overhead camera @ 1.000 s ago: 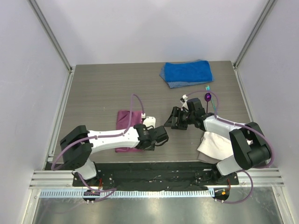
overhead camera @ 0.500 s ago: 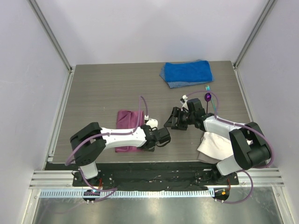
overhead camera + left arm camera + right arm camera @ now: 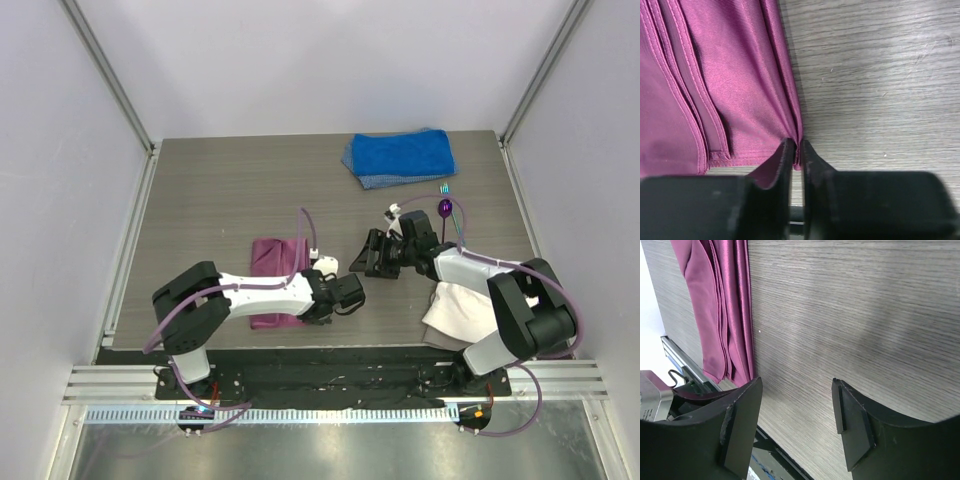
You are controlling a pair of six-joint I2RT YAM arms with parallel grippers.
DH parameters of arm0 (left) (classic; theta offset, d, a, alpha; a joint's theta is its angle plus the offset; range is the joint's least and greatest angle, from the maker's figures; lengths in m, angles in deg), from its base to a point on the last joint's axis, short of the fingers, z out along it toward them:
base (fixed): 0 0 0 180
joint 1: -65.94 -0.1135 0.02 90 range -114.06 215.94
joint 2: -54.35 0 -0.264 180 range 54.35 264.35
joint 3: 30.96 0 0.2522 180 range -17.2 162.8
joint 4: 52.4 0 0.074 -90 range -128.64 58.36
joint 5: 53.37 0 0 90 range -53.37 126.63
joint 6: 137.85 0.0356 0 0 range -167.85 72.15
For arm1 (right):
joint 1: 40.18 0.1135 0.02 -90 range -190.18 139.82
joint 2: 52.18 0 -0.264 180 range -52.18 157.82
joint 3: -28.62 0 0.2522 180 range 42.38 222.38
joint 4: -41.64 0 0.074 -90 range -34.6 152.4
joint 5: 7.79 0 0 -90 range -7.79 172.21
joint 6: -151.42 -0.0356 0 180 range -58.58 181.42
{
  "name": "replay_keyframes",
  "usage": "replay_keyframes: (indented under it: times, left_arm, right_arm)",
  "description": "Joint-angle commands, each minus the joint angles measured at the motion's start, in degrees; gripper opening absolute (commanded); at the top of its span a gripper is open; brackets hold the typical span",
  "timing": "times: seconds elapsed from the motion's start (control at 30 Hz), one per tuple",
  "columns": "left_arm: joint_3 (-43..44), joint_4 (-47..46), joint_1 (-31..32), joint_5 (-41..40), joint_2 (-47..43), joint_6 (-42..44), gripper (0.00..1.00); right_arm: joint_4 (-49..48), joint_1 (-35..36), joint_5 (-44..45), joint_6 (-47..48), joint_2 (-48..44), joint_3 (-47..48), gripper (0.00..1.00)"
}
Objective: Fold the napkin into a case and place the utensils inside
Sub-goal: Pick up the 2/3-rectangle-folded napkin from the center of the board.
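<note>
On the tabletop, the napkin is being shown as a folded, layered strip at the near left, so the folding is being judged well underway but the case unfinished. A corner of its folded edge is being pinched by the left hand, closed tight on the cloth. The right hand is being held wide and empty nearby. The spoon and fork are being left well apart at the right, not yet inserted.

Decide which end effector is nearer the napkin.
Left. The left end effector is shut on a corner of the napkin; the right end effector hangs open over the table to its right, apart from it.
</note>
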Motion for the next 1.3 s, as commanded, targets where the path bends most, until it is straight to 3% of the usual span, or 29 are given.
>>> replay_keyframes:
  times: [0.0,0.27,0.7,1.27]
  left_arm:
    - [-0.56,-0.46,-0.45,-0.26,-2.61,-0.19,0.08]
    - [-6.00,-7.66,-2.65,5.10,-12.27,0.33,0.00]
    - [-11.80,-10.21,-6.51,8.35,-22.30,-0.02,0.00]
    - [-13.57,-11.62,-8.27,11.43,-25.82,0.25,0.00]
  right_arm:
    - [-2.79,0.31,-1.59,-0.70,1.88,1.35,0.66]
    - [-4.18,2.94,-1.41,-2.72,5.40,5.31,0.69]
    - [-4.71,8.65,0.78,-5.27,14.80,15.33,0.71]
    - [-7.79,11.20,-0.36,-7.56,25.27,24.38,0.64]
